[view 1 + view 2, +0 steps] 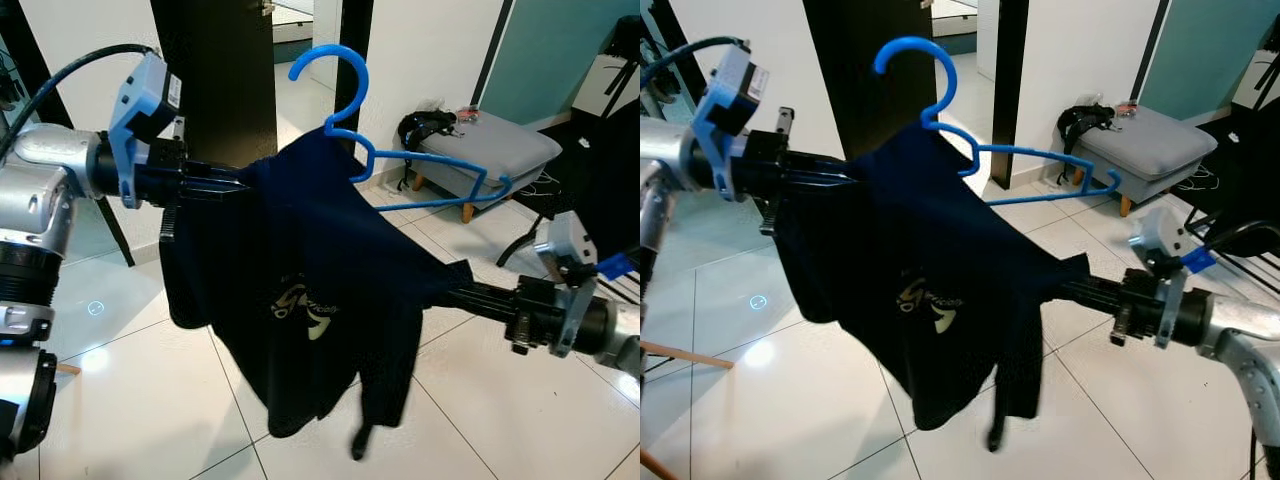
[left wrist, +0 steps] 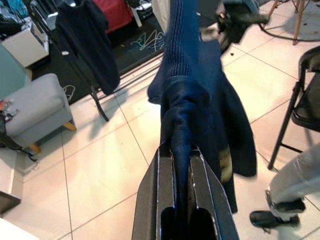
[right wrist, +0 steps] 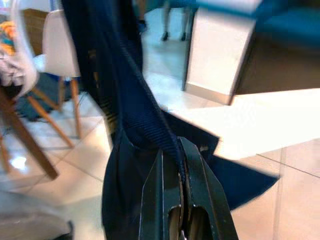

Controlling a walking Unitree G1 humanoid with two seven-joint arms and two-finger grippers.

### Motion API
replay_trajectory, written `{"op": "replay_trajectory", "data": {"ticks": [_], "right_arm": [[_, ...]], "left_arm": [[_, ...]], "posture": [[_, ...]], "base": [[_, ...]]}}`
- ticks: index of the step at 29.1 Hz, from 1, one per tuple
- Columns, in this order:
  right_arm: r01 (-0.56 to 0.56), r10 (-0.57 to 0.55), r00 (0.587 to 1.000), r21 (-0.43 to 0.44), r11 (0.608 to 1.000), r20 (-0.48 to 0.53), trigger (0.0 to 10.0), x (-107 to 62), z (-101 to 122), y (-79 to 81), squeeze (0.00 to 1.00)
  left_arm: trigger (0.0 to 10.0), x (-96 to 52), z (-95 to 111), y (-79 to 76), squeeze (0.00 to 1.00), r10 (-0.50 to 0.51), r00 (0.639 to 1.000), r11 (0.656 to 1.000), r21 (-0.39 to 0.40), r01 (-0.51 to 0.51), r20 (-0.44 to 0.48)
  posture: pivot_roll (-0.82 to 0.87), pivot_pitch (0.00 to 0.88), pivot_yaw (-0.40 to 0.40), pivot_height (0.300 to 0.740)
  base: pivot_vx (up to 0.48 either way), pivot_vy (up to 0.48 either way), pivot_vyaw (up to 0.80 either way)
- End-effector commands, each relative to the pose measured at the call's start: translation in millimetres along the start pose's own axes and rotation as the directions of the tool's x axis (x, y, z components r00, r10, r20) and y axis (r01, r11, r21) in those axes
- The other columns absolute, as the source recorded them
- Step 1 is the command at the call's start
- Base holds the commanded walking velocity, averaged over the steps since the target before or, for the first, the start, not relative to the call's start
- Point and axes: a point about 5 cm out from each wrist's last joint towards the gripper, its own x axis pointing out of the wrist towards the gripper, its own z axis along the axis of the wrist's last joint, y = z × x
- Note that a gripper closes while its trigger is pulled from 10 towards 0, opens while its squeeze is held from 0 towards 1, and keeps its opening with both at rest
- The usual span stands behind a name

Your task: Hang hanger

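I stand on a glossy white tiled floor (image 1: 150,400) that throws back soft light. Ahead of me rises a dark door panel (image 1: 225,80) set between white walls (image 1: 420,50), with a teal wall (image 1: 560,50) off to my right. Below it sits a grey padded stool (image 1: 490,140) on wooden legs, with a black tangle of straps (image 1: 425,125) on its near end.

Grey padded stool (image 1: 495,145) on pale tiled floor (image 1: 150,400), beside white wall (image 1: 425,50).
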Motion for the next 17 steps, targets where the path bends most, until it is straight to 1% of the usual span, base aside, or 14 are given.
{"op": "replay_trajectory", "data": {"ticks": [1, 3, 5, 6, 7, 9, 10, 11, 12, 13, 15, 16, 17], "right_arm": [[0.043, -0.041, 0.999, -0.048, 0.998, 0.033, 0.0, -15.4, 15.0, -9.5, 0.00], [0.043, -0.041, 0.999, -0.048, 0.998, 0.033, 0.0, -15.4, 15.0, -9.5, 0.00], [0.042, -0.039, 0.998, -0.070, 0.997, 0.044, 0.0, -21.7, 22.6, -12.3, 0.00], [0.042, -0.039, 0.998, -0.070, 0.997, 0.044, 0.0, -21.7, 22.6, -12.3, 0.00], [0.033, -0.030, 0.999, -0.077, 0.996, 0.045, 0.0, -21.8, 24.9, -11.9, 0.00], [0.033, -0.030, 0.999, -0.077, 0.996, 0.045, 0.0, -21.8, 24.9, -11.9, 0.00], [0.025, -0.021, 0.999, -0.081, 0.996, 0.045, 0.0, -21.7, 26.2, -11.4, 0.00], [0.025, -0.021, 0.999, -0.081, 0.996, 0.045, 0.0, -21.7, 26.2, -11.4, 0.00], [0.015, -0.011, 0.999, -0.084, 0.996, 0.044, 0.0, -20.8, 27.0, -10.7, 0.00], [0.015, -0.011, 0.999, -0.084, 0.996, 0.044, 0.0, -20.8, 27.0, -10.7, 0.00], [-0.011, 0.014, 0.999, -0.085, 0.996, 0.039, 0.0, -18.4, 26.7, -8.5, 0.00], [-0.011, 0.014, 0.999, -0.085, 0.996, 0.039, 0.0, -18.4, 26.7, -8.5, 0.00], [-0.034, 0.037, 0.999, -0.084, 0.996, 0.036, 0.0, -16.3, 26.6, -6.4, 0.00]], "left_arm": [[10.0, -8.6, -0.8, -5.9, 0.00, -0.052, 0.997, 0.999, -0.011, 0.051, -0.050], [10.0, -8.6, -0.8, -5.9, 0.00, -0.052, 0.997, 0.999, -0.011, 0.051, -0.050], [10.0, -12.8, -3.7, -10.7, 0.00, -0.102, 0.991, 0.995, -0.032, 0.099, -0.089], [10.0, -12.8, -3.7, -10.7, 0.00, -0.102, 0.991, 0.995, -0.032, 0.099, -0.089], [10.0, -15.2, -5.0, -12.0, 0.00, -0.117, 0.987, 0.993, -0.041, 0.113, -0.114], [10.0, -15.2, -5.0, -12.0, 0.00, -0.117, 0.987, 0.993, -0.041, 0.113, -0.114], [10.0, -17.4, -6.2, -13.3, 0.00, -0.130, 0.982, 0.991, -0.049, 0.124, -0.136], [10.0, -17.4, -6.2, -13.3, 0.00, -0.130, 0.982, 0.991, -0.049, 0.124, -0.136], [10.0, -19.8, -7.5, -14.6, 0.00, -0.142, 0.976, 0.989, -0.052, 0.135, -0.167], [10.0, -19.8, -7.5, -14.6, 0.00, -0.142, 0.976, 0.989, -0.052, 0.135, -0.167], [10.0, -22.3, -8.6, -15.1, 0.00, -0.156, 0.964, 0.988, -0.045, 0.150, -0.215], [10.0, -22.3, -8.6, -15.1, 0.00, -0.156, 0.964, 0.988, -0.045, 0.150, -0.215], [10.0, -22.6, -8.8, -14.4, 0.00, -0.161, 0.957, 0.987, -0.039, 0.157, -0.239]], "posture": [[0.00, 0.062, 0.012, 0.740], [0.00, 0.062, 0.012, 0.740], [0.00, 0.065, 0.012, 0.740], [0.00, 0.065, 0.012, 0.740], [0.00, 0.065, 0.011, 0.740], [0.00, 0.065, 0.011, 0.740], [0.00, 0.066, 0.012, 0.740], [0.00, 0.066, 0.012, 0.740], [0.00, 0.068, 0.012, 0.740], [0.00, 0.068, 0.012, 0.740], [0.01, 0.067, 0.012, 0.740], [0.01, 0.067, 0.012, 0.740], [0.01, 0.068, 0.014, 0.740]], "base": [[0.000, 0.000, 0.00], [0.000, 0.000, 0.00], [0.000, 0.000, 0.00], [0.000, 0.000, 0.00], [0.000, 0.000, 0.00], [0.000, 0.000, 0.00], [0.000, 0.000, 0.00], [0.000, 0.000, 0.00], [0.000, 0.000, 0.00], [0.000, 0.000, 0.00], [0.000, 0.000, 0.00], [0.000, 0.000, 0.00], [0.000, 0.000, 0.00]]}}
